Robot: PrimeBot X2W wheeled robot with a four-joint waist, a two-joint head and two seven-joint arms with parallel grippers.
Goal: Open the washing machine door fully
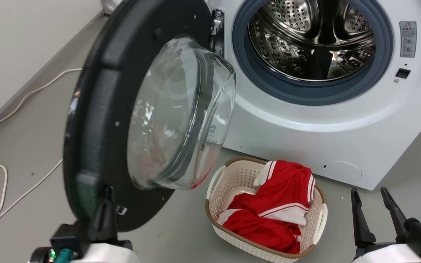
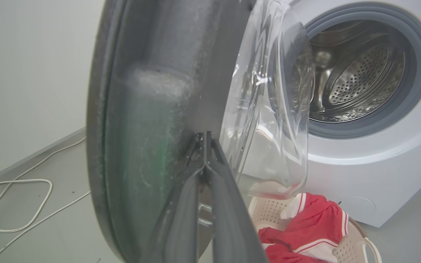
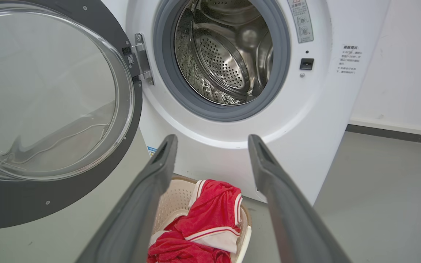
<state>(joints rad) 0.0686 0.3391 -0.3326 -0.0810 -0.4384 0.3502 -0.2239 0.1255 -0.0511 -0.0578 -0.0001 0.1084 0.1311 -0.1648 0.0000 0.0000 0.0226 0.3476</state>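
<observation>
1. Washing machine [image 1: 305, 138]: white front-loader on a grey floor, steel drum [image 1: 313, 36] exposed inside a blue-grey rubber ring [image 1: 305, 95].
2. Washing machine door [image 1: 97, 109]: black disc with a clear glass bowl, hinged on the machine's left side. It stands swung well out from the front, inner face towards the opening. Judged partly open, with more swing needed.
   Risk: the closed fingertips offer only a small contact and could skid across the smooth inner face. A push aimed off the swing arc would strain the hinge.
3. Basket [image 1: 232, 179]: cream, on the floor just before the machine and below the glass bowl. It holds a red garment [image 1: 280, 208] with white stripes.
4. Left gripper [image 2: 205, 140]: reaches up from below, fingers pressed together, tips touching the door's inner face near its lower edge and pinching nothing visible.
5. Right gripper [image 1: 368, 191]: low at the right, fingers spread and empty, well apart from the door.
6. Cable [image 1: 6, 180]: white, loose on the floor behind the door.
</observation>
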